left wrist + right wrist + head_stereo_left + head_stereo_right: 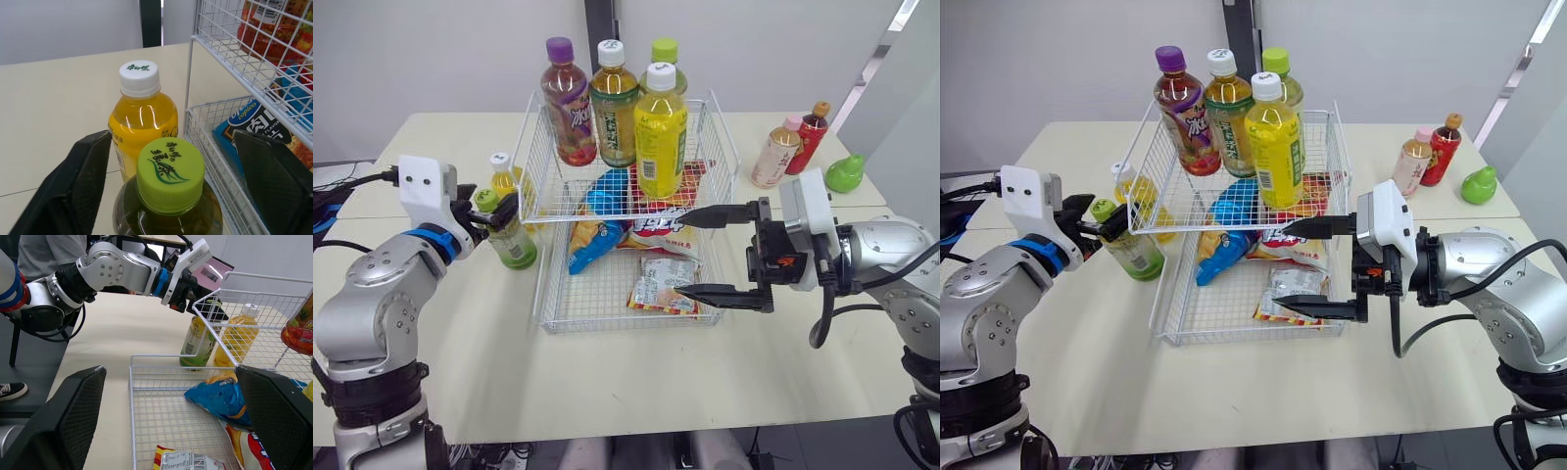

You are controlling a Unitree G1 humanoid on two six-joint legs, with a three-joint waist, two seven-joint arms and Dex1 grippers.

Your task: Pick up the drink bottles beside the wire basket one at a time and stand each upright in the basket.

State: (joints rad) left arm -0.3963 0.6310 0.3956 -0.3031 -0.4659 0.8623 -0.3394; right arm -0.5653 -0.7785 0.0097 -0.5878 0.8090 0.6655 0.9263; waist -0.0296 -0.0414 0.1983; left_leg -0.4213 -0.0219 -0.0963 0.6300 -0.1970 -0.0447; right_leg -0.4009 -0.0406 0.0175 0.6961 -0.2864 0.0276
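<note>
Left gripper (492, 210) closing, fingers spread either side of green-capped bottle (516, 245) cap, gap both sides. Bottle upright on worktop (607, 372), just beside wire basket (540, 284) left wall. Bottle's lower body cut off in left wrist view. White-capped yellow bottle (142, 115) just behind, partly hidden by left gripper. Right gripper (703, 254) wide open, empty, reaching over snack packets (664, 284) in basket.

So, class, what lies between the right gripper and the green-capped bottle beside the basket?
In the left eye view: the wire basket's lower tier, holding a blue snack bag and a silver packet, separates the right gripper from the green-capped bottle.
</note>
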